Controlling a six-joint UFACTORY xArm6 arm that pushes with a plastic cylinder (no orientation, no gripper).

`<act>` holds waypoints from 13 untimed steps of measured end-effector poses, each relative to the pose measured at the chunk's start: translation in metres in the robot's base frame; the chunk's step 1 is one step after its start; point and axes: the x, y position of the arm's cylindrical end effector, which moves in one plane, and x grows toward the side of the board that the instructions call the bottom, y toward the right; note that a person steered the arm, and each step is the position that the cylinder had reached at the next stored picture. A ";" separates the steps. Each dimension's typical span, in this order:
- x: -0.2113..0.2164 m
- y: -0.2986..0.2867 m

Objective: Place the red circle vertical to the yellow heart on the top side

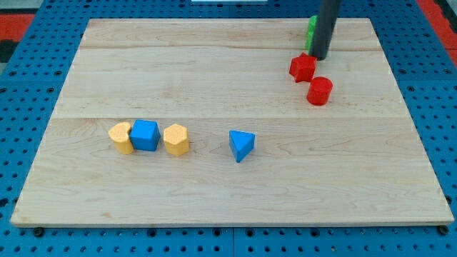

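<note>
The red circle (320,91) lies at the view's upper right on the wooden board (228,193). A red star-like block (303,68) sits just up-left of it, touching or nearly so. My tip (318,57) is just above and right of the red star, about 45 px above the red circle. The yellow heart (121,137) lies far off at the view's left, touching a blue cube (146,135). A yellow hexagon (176,139) sits to the right of the cube. A green block (312,33) is partly hidden behind the rod.
A blue triangle (241,145) lies near the board's middle, right of the yellow hexagon. The board rests on a blue pegboard (28,143) that surrounds it on all sides.
</note>
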 end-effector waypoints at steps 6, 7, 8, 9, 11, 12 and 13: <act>0.105 -0.056; 0.122 -0.030; 0.134 -0.058; 0.103 -0.140; 0.108 -0.224; 0.116 -0.179; 0.124 -0.237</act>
